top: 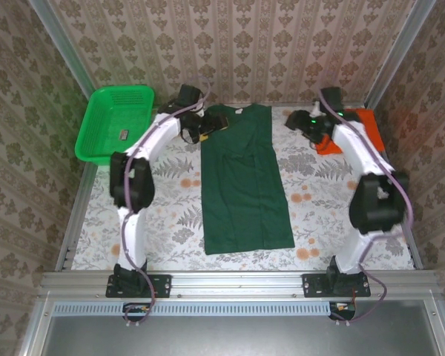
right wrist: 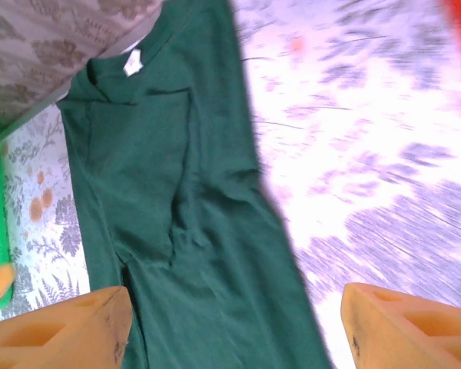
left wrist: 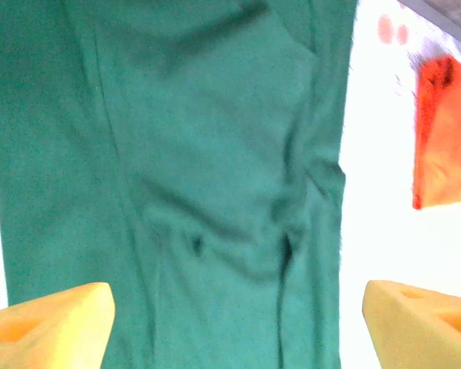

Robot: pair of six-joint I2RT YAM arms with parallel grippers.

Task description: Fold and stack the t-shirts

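Catching white neck label [right wrist: 132,66] on dark green cotton t-shirt [right wrist: 177,215]: right wrist view. Top view: green basket left, orange t-shirt right. Left pincer [left wrist: 238,307], right pincer [right wrist: 237,307] spread, empty.

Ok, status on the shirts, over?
Left gripper and right gripper open, empty, by the collar end. Dark green t-shirt flat, sides folded in. Orange t-shirt far right, not stacked. Green basket far left, out of the way.
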